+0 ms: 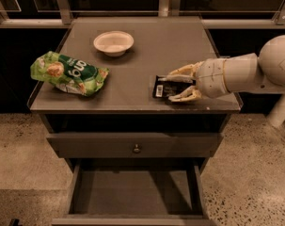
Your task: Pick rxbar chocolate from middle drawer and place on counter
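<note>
One rxbar chocolate (162, 87) lies flat on the counter (179, 41), near the front edge on the right, its white label patch facing up. One gripper (168, 88) reaches in from the right at the end of a pale arm (241, 74). Its two fingers (179, 72) are spread apart, one on each side of the bar, which lies between them.

The counter also carries one green snack bag (69, 73) at the left and one small pale bowl (114, 42) towards the back, both well apart from the bar.

Two drawers show below. The upper drawer front (95, 145), with one round knob (137, 149), is closed. The middle drawer (132, 192) stands pulled out, showing its bare flat floor.
</note>
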{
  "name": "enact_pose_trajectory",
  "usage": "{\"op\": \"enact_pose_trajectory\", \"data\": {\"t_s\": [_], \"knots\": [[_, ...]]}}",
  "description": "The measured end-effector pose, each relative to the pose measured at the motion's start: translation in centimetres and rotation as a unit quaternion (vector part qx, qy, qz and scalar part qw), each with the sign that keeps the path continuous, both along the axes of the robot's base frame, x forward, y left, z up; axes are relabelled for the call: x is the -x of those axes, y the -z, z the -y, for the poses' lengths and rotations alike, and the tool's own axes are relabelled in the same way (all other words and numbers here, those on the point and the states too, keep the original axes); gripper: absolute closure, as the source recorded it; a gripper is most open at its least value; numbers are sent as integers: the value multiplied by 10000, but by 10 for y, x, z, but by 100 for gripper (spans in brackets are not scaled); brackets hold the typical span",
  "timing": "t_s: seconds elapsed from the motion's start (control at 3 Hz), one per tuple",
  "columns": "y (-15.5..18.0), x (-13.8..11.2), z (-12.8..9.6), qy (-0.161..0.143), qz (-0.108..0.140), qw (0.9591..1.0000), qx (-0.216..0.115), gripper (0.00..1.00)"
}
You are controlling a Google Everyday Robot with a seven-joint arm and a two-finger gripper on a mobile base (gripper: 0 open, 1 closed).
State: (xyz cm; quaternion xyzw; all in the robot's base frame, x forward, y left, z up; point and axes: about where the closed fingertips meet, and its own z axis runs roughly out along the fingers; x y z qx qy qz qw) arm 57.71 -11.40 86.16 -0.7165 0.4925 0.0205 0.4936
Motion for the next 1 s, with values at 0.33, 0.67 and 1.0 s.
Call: {"op": "enact_pose_trajectory", "data": {"t_s": [0.33,0.67,1.0], "knots": [[0,0,0,0,0,10000,0,11],[0,0,0,-1,0,10000,0,0],[0,0,0,-1,0,10000,0,0]]}}
